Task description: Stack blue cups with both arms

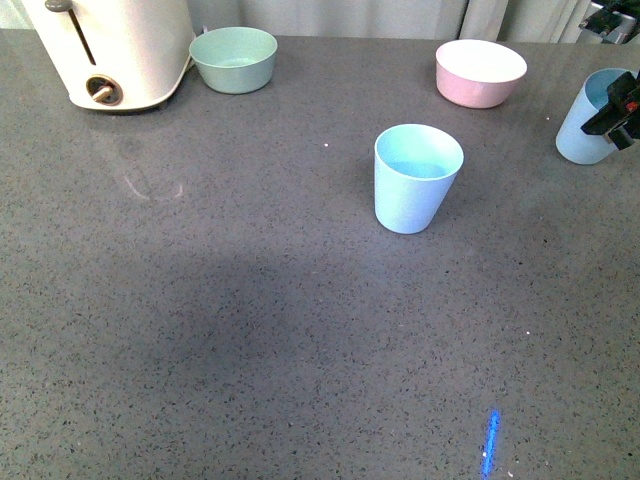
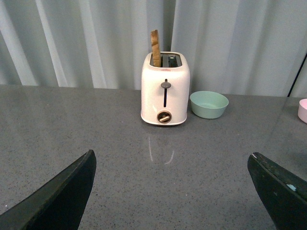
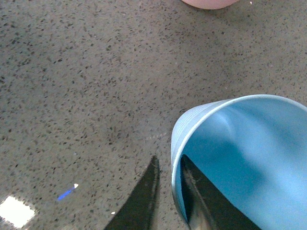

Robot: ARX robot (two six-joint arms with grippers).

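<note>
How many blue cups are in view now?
2: one blue cup stands free mid-table; the second cup is at far right, its wall between the jaws of the right gripper. None seems hidden.

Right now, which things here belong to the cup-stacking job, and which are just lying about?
Job: pale blue tapered cup mid-table; matching cup at right edge, pinched by black right gripper; open left gripper.
Lying about: green bowl; pink bowl; cream toaster.

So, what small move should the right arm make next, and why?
Probably lift the held blue cup and carry it over the other blue cup. The right gripper pinches its wall, one finger inside and one outside, and it looks tilted. The other blue cup stands upright, mouth up, in the middle of the table.
</note>
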